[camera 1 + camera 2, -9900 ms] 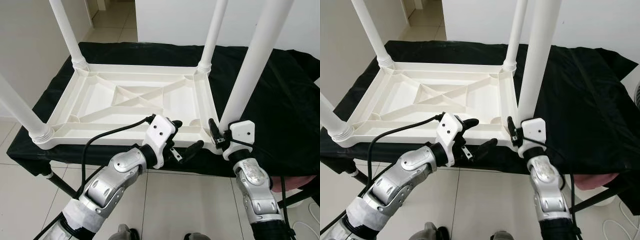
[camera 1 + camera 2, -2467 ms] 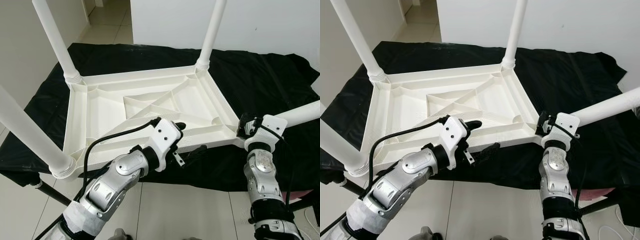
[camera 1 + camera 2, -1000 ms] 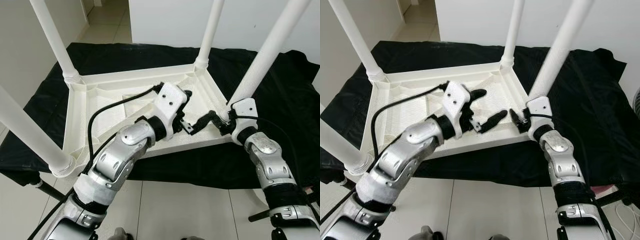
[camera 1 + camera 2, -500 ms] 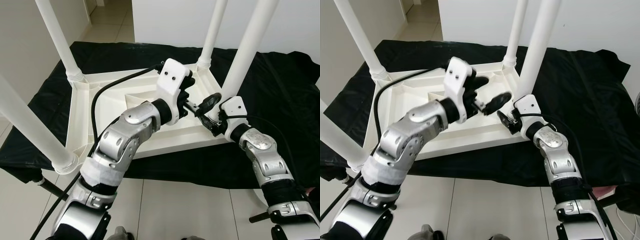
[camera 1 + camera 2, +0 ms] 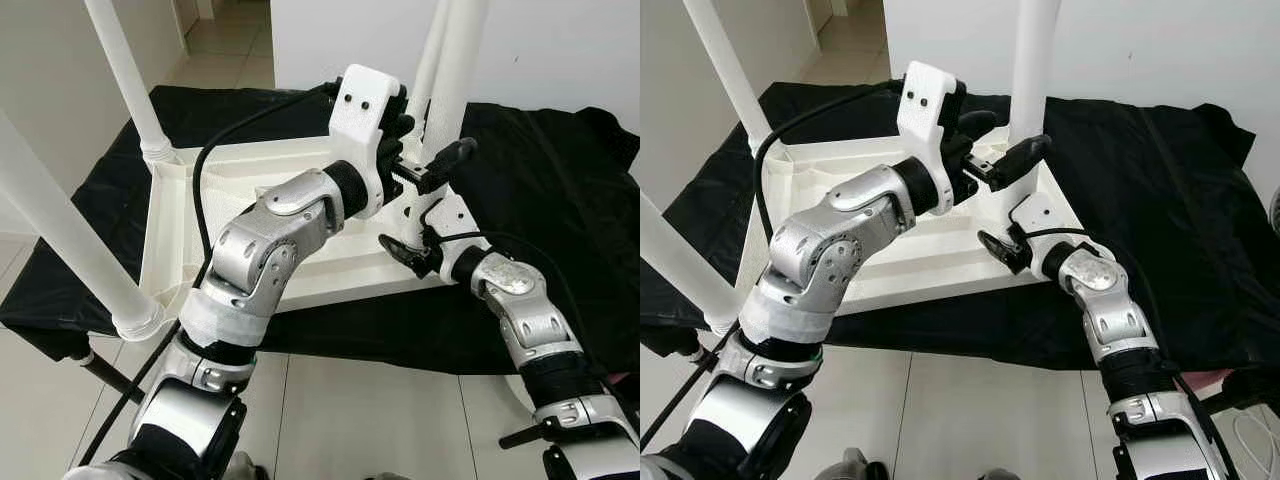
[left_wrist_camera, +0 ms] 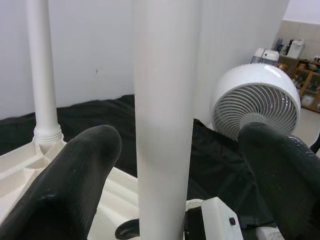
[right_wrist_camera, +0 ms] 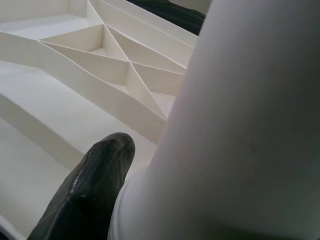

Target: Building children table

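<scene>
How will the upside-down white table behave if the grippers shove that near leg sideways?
Probably light: the table is thin ribbed plastic. It likely slides on the black cloth instead of tipping. The long leg between the open left gripper fingers may flex at its socket.

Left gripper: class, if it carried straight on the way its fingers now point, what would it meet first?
Most likely the white table leg: the left gripper has its open fingers on either side of that leg, which stands in the gap ahead of the palm. Depth is unclear; contact looks not yet made.
</scene>
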### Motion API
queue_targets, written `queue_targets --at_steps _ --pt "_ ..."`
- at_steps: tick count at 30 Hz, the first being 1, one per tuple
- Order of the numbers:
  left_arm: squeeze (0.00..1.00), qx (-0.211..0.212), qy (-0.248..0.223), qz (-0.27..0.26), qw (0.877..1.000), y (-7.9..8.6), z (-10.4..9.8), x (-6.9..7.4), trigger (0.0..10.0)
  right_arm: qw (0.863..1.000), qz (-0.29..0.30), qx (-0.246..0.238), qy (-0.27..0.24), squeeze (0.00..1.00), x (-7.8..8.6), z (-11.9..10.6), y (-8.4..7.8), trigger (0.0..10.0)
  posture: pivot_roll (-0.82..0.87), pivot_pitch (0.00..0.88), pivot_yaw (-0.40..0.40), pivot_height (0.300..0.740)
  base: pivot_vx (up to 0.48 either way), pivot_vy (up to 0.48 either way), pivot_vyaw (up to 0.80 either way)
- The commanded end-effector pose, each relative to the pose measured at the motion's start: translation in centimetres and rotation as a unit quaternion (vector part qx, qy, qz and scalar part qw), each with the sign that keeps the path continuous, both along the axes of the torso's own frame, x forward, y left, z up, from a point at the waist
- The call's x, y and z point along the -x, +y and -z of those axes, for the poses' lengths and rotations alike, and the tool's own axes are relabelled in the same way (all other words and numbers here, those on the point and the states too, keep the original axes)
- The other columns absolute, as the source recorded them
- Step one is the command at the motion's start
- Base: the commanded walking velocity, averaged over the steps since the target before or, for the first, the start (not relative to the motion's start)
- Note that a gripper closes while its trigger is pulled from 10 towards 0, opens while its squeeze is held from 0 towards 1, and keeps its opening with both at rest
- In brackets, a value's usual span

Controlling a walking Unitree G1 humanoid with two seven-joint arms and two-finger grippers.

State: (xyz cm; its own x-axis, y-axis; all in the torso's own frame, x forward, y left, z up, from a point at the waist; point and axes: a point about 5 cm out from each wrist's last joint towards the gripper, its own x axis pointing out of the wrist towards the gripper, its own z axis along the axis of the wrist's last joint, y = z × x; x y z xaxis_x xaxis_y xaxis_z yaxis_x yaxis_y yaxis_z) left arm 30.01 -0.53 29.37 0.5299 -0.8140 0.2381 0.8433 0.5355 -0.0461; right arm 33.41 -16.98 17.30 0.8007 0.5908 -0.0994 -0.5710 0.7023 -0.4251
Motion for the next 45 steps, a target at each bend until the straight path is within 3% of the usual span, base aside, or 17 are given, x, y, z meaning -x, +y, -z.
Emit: queue_targets --at_steps 1,11,21,35,36,38,39,45 --pt "0.00 -0.011 0.002 -0.004 1.000 -0.3 -0.3 -0.2 10.0 1.000 -0.007 0.009 0.002 0.00 -0.1 -0.2 0.1 10.0 -0.08 0.047 0.019 0.740 0.000 0.000 0.00" --pt "0.00 -0.021 0.025 -0.034 0.999 -0.8 -0.1 -1.1 10.0 0.999 -0.034 0.028 0.021 0.00 0.4 0.5 0.3 10.0 -0.08 0.053 0.025 0.740 0.000 0.000 0.00" --pt "0.00 0.007 0.043 -0.061 0.997 -1.1 -1.5 -2.1 10.0 0.997 -0.057 0.037 0.031 0.00 0.6 0.7 0.7 10.0 -0.08 0.057 0.020 0.740 0.000 0.000 0.00" --pt "0.00 -0.007 0.068 -0.043 0.997 -1.8 -1.0 -2.2 10.0 0.997 -0.065 0.044 0.024 0.00 0.7 0.6 1.0 10.0 -0.09 0.057 0.026 0.740 0.000 0.000 0.00" --pt "0.00 -0.011 0.071 -0.041 0.997 -2.0 -1.0 -2.2 4.4 0.996 -0.067 0.045 0.023 0.00 0.7 0.6 1.1 10.0 -0.09 0.057 0.026 0.740 0.000 0.000 0.00" --pt "0.00 -0.014 0.075 -0.037 0.996 -2.1 -0.9 -2.3 4.4 0.996 -0.068 0.046 0.022 0.00 0.7 0.5 1.1 10.0 -0.09 0.056 0.029 0.740 0.000 0.000 0.00" --pt "0.00 -0.015 0.076 -0.033 0.996 -2.3 -1.0 -2.2 0.1 0.996 -0.069 0.047 0.020 0.00 0.7 0.5 1.1 10.0 -0.09 0.055 0.030 0.740 0.000 0.000 0.00" --pt "0.00 -0.006 0.075 -0.025 0.997 -2.5 -1.4 -2.1 0.0 0.997 -0.068 0.042 0.018 0.00 0.6 0.4 1.2 10.0 -0.09 0.055 0.033 0.740 0.000 0.000 0.00"
